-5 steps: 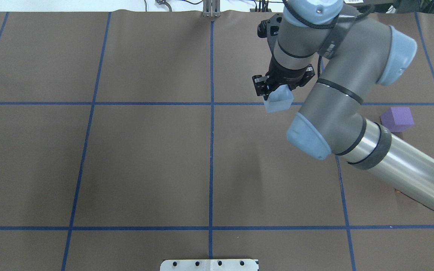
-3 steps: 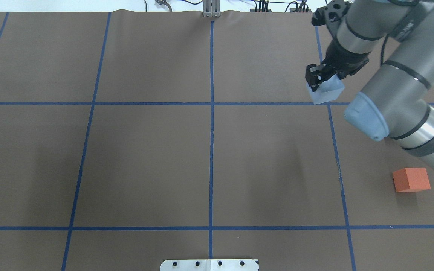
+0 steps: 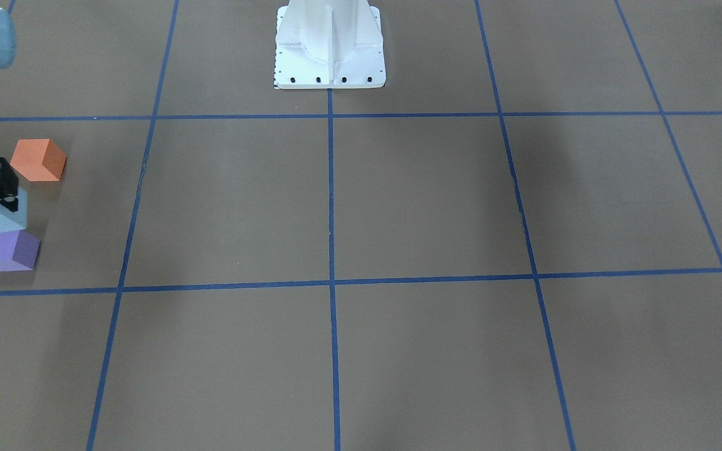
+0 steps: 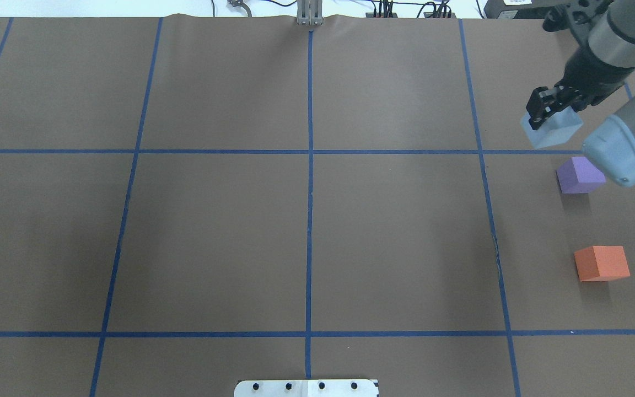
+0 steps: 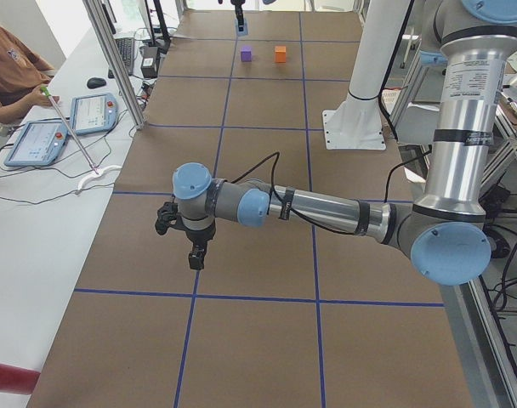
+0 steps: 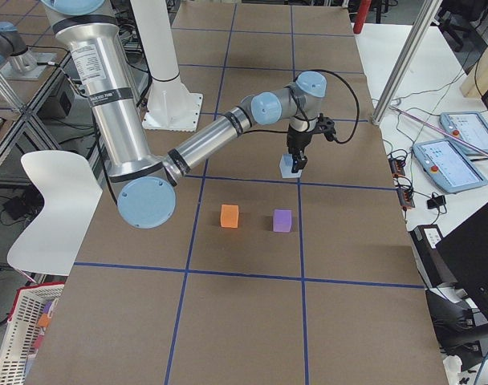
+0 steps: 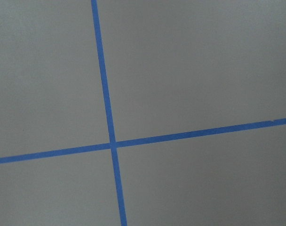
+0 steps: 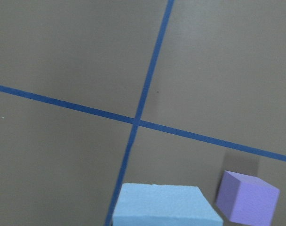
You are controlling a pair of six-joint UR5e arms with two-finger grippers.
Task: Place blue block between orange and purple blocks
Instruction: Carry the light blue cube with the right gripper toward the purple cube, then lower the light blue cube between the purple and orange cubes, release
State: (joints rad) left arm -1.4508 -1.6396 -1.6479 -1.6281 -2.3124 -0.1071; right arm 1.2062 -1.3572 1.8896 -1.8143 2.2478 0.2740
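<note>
Clamped from above on the blue block (image 4: 553, 134), the right gripper (image 4: 554, 113) stands at the upper right of the overhead frame, its black fingers (image 4: 538, 106) pressed to opposite faces of the block. That block is pale, matte and foam-like, with crisp edges. It looks roughly cubic, so no long axis shows. Its sides sit skewed to the blue tape lines (image 4: 309, 220) that grid the brown, paper-like table cover (image 4: 213, 231).

Directly below it in the overhead frame is the purple block (image 4: 579, 175), and the orange block (image 4: 601, 263) lies lower still. Both are matte cubes of the same kind, resting on the cover and well apart from each other. The blue one sits beyond the purple one, not in the gap between them.

Close by in the left-end view, the left gripper (image 5: 195, 253) hangs well above the cover, and whether it is wide or closed cannot be told.
</note>
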